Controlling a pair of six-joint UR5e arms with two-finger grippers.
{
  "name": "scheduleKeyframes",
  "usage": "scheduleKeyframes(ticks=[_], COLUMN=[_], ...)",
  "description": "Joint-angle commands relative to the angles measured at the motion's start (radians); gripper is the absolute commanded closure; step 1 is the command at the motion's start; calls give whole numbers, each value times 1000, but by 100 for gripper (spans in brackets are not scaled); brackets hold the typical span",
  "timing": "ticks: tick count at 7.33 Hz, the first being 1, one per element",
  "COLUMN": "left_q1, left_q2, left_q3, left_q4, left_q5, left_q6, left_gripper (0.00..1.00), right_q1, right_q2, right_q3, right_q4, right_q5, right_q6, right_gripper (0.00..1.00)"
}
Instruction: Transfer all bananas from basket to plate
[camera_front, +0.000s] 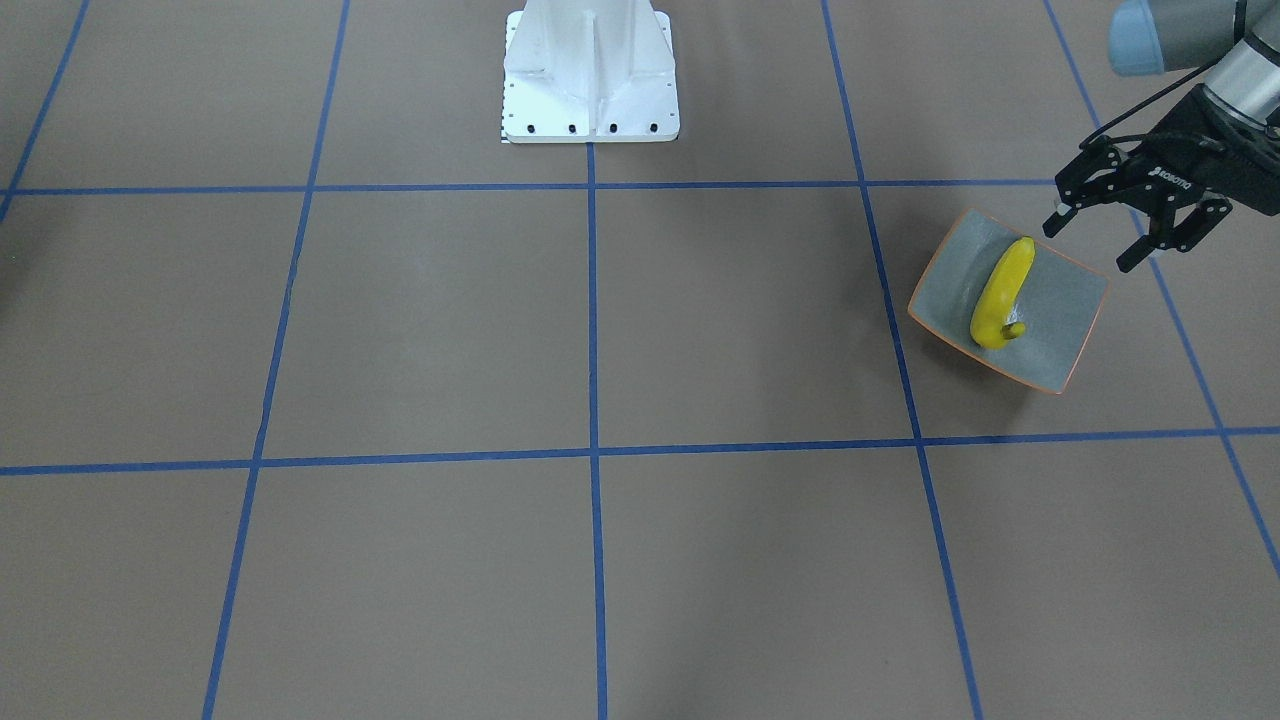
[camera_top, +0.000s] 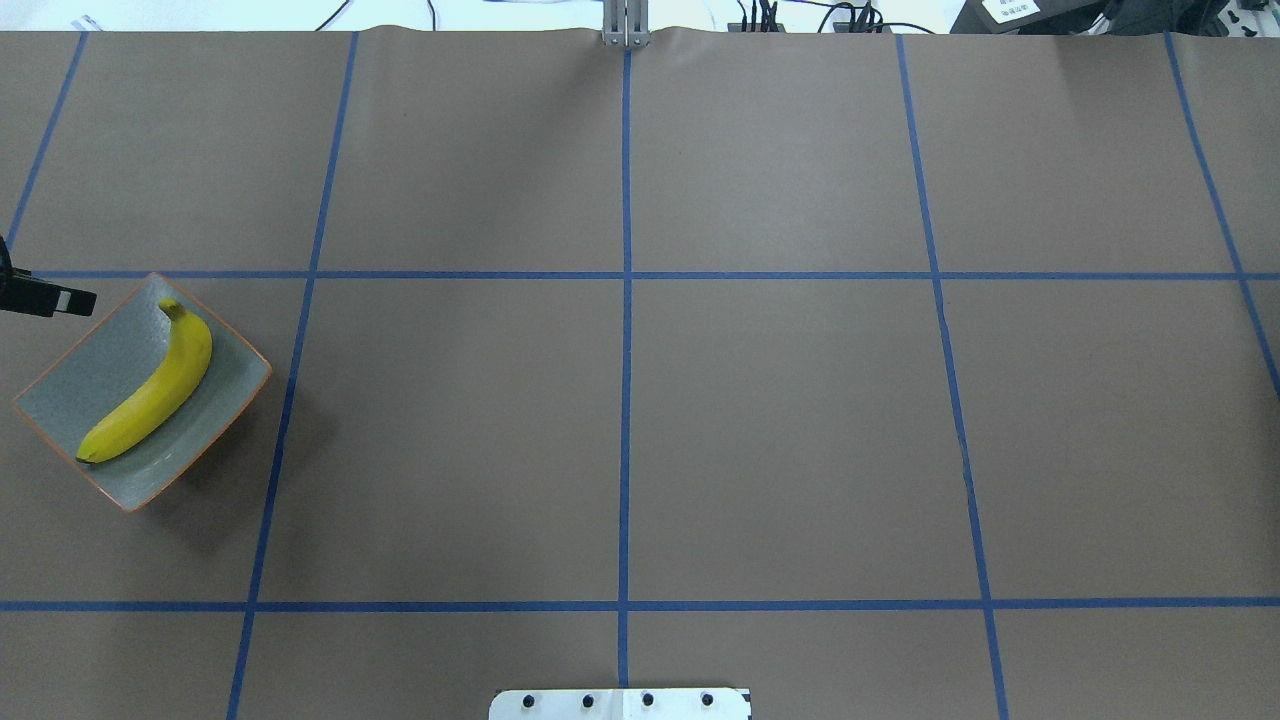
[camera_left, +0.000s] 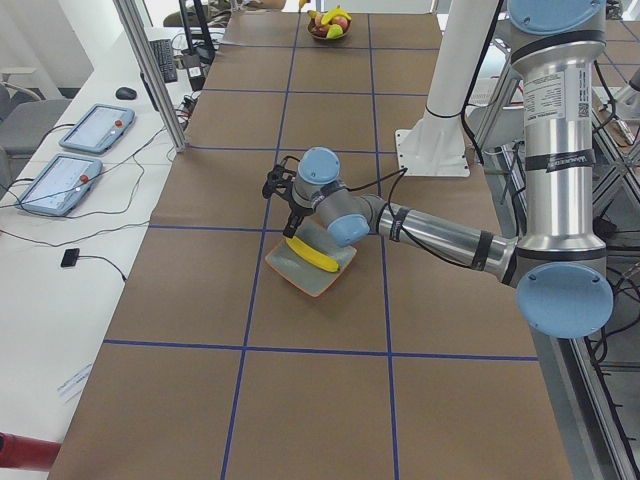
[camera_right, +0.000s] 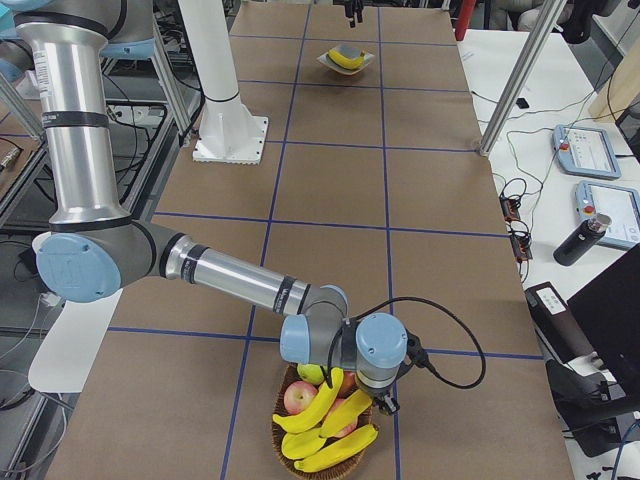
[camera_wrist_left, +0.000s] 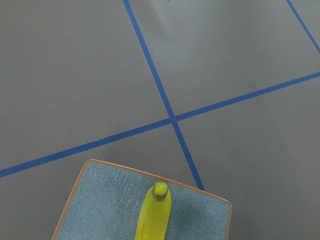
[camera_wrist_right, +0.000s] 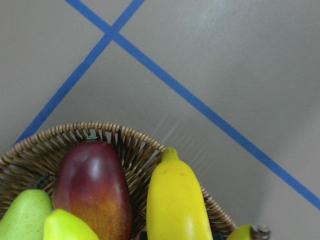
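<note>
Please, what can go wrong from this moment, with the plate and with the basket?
1. The open left claw hangs near the plate rim; a careless move may push the plate.
2. One banana already lies across the shallow curved plate, so later ones might slide off.
3. In the basket, three bananas are piled over other fruit; lifting one could drag neighbours out.

Bright yellow banana (camera_top: 150, 395) on glossy grey-green plate (camera_top: 90, 380), thin orange rim. Brown table (camera_top: 780, 430), blue tape grid. Tan woven basket (camera_wrist_right: 135, 142): yellow second banana (camera_wrist_right: 175, 200), dark red-to-orange fruit (camera_wrist_right: 92, 185), pale green pear (camera_wrist_right: 25, 215).
</note>
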Motion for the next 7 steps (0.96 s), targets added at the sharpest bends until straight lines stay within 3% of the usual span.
scheduleKeyframes(ticks=[1,5,7], left_q1=[1,12,81], left_q2=[-5,-110,-239], left_q3=[-1,5,20], left_q4=[0,3,0], left_q5=[-1,-1,-1], left_q6=[-7,-18,-123], left_gripper=[0,0,0], right_q1=[11,-105,-189], right_q2=[86,101,100], right_q3=[60,299,442], right_q4=[-79,-73,-62], right_q5=[-2,0,0], right_q6=[233,872,1178], right_gripper=[100,100,100])
